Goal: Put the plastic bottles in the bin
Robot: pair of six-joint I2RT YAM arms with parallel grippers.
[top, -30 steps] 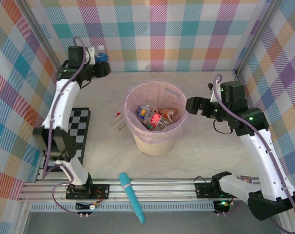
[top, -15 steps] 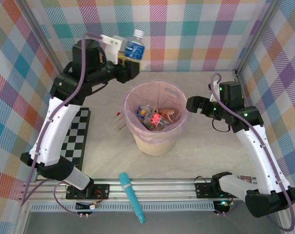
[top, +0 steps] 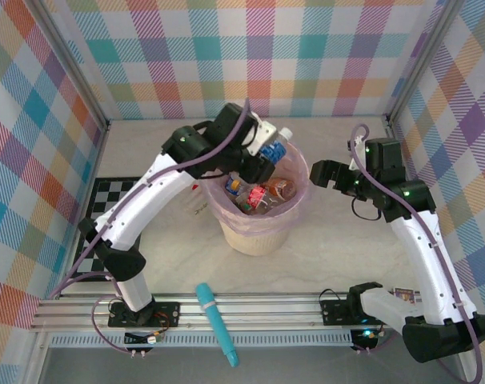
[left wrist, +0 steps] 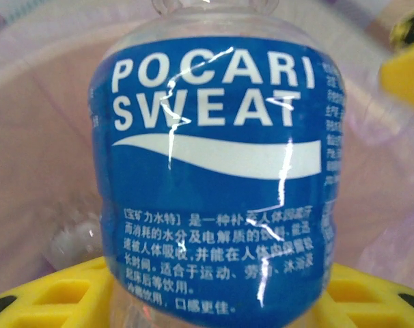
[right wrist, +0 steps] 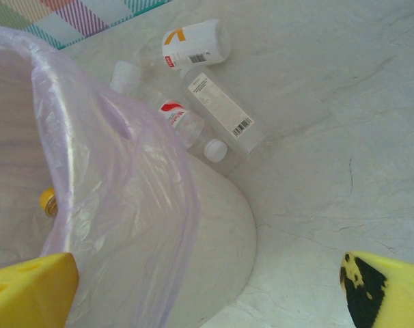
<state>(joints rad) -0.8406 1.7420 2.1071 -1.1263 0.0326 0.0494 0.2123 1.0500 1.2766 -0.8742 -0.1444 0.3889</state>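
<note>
My left gripper [top: 261, 154] is shut on a clear plastic bottle [top: 276, 146] with a blue label and holds it tilted over the far rim of the bin [top: 241, 232]. In the left wrist view the blue Pocari Sweat bottle [left wrist: 214, 171] sits between the yellow fingers [left wrist: 50, 295] of that gripper [left wrist: 217, 304], pink liner behind it. Several bottles [top: 257, 192] lie inside the bin. My right gripper [top: 326, 172] stands open just right of the bin's rim. Three more bottles [right wrist: 219, 113] lie on the table beyond the bin [right wrist: 217, 232], ahead of the open right gripper [right wrist: 207, 294].
A teal stick [top: 216, 322] lies across the front rail. A black-and-white checkered mat [top: 106, 210] lies at the left. Plaid walls enclose the table on three sides. The loose bottles [top: 196, 200] lie against the bin's left side.
My left arm has swung from the back left corner to above the bin, carrying the blue-labelled bottle with it. The right arm has barely moved.
</note>
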